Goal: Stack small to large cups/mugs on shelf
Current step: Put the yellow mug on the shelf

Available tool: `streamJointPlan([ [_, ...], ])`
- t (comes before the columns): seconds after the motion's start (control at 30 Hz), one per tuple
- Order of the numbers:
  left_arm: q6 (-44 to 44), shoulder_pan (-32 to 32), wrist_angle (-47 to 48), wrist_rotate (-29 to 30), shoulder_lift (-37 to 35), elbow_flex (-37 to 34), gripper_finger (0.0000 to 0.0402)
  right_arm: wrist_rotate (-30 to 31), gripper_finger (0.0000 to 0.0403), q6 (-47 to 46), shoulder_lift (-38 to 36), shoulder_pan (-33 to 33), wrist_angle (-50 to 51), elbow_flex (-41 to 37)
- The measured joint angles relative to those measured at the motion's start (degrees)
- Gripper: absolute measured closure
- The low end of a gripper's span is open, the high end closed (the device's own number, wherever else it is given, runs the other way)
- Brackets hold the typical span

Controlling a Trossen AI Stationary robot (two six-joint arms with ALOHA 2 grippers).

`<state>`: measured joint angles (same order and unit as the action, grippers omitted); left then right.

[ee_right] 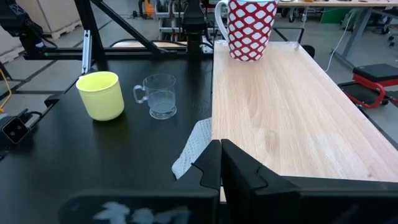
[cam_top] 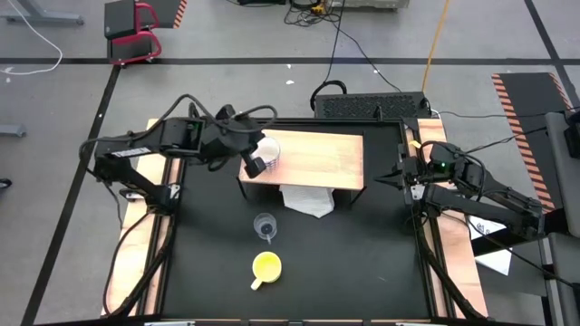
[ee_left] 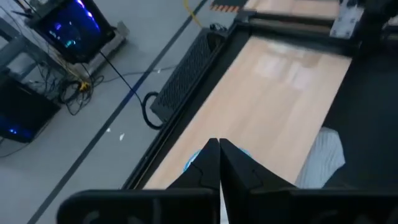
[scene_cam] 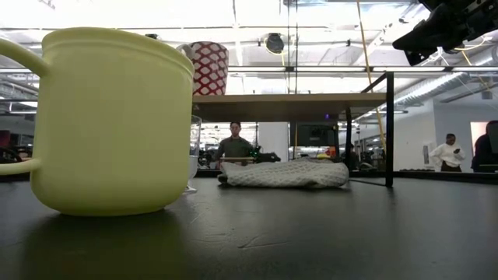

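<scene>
The white mug with a red lattice pattern (cam_top: 269, 149) (scene_cam: 208, 68) (ee_right: 252, 28) stands upright on its base on the left end of the light-wood shelf (cam_top: 317, 154) (ee_right: 286, 112). My left gripper (cam_top: 256, 166) (ee_left: 219, 149) is shut and hovers above the mug's near side. It is apart from the mug, whose rim (ee_left: 194, 160) shows under the fingers. The clear glass cup (cam_top: 264, 225) (ee_right: 158, 96) and the yellow mug (cam_top: 265, 265) (scene_cam: 109, 124) (ee_right: 99, 94) stand on the black table, nearer than the shelf. My right gripper (cam_top: 390, 178) (ee_right: 221, 146) waits shut at the shelf's right end.
A white cloth (cam_top: 306, 201) (scene_cam: 284, 173) lies on the table under the shelf's near edge. The shelf top to the right of the mug is bare wood (ee_left: 273, 99). Light wooden strips run along both table sides. People stand in the room beyond the table.
</scene>
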<state>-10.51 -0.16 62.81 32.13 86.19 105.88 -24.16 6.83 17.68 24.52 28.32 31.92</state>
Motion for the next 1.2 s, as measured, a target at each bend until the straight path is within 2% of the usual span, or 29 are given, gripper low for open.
streamJointPlan([
  [0.5, 0.39, -1.7, 0.74, 0.5, -1.34, -0.16, 0.0401, 0.0, 0.0403, 0.02, 0.01, 0.0, 0.02, 0.0],
  [0.7, 1.03, -4.54, 0.93, 4.62, -7.37, -0.59, 0.0401, 0.0, 0.0403, 0.02, -0.01, 0.01, 0.13, 0.0],
  [0.87, 1.97, -6.9, 0.31, 3.88, -13.24, -2.18, 0.0401, 0.0, 0.0403, 0.04, 0.01, 0.0, 0.17, 0.0],
  [1.0, 5.02, -9.32, -2.95, 4.12, -18.36, -6.2, 0.0401, 0.0, 0.0403, 0.04, 0.01, 0.01, 0.15, 0.0],
  [1.2, 11.43, -12.01, -13.02, 3.98, -27.07, -18.0, 0.0401, 0.0, 0.0403, 0.04, 0.01, 0.0, 0.15, 0.0],
])
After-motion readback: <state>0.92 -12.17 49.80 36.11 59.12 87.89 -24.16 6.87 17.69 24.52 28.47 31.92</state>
